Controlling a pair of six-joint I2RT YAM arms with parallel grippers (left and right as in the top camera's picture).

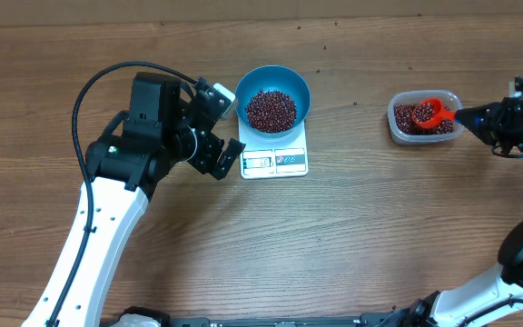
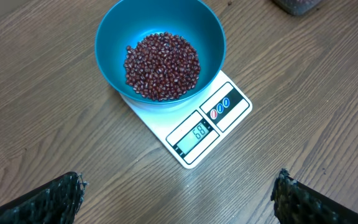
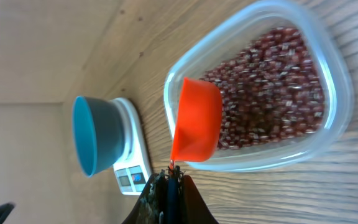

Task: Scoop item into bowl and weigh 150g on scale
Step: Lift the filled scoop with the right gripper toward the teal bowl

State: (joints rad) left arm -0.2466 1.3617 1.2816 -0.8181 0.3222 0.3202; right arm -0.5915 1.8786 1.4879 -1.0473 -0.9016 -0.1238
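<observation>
While the left gripper (image 1: 225, 130) hangs by the scale (image 1: 275, 162), a scoop (image 1: 434, 113) is held above the tub (image 1: 395, 127)

With its white forearm slanting up from the near left edge of the table (image 1: 352, 236), the left arm bends at a black wrist. It points its gripper rightward at the scale, just beside it but not touching. The jaws stand wide apart with nothing between them. The blue bowl (image 1: 243, 91) rests on the back part of the white scale, a heap of dark red beans (image 1: 271, 109) covering its bottom. The display in front of it appears to read 68. Well apart, at the right side of the table, the right arm rises from the near right corner and aims the right gripper (image 1: 472, 115) leftward at the clear tub. Its jaws are closed tight on the thin handle of the orange-red scoop. The scoop's cup is above the middle of the tub, with beans in it. More beans cover the tub's floor, blurred in the wrist view.
</observation>
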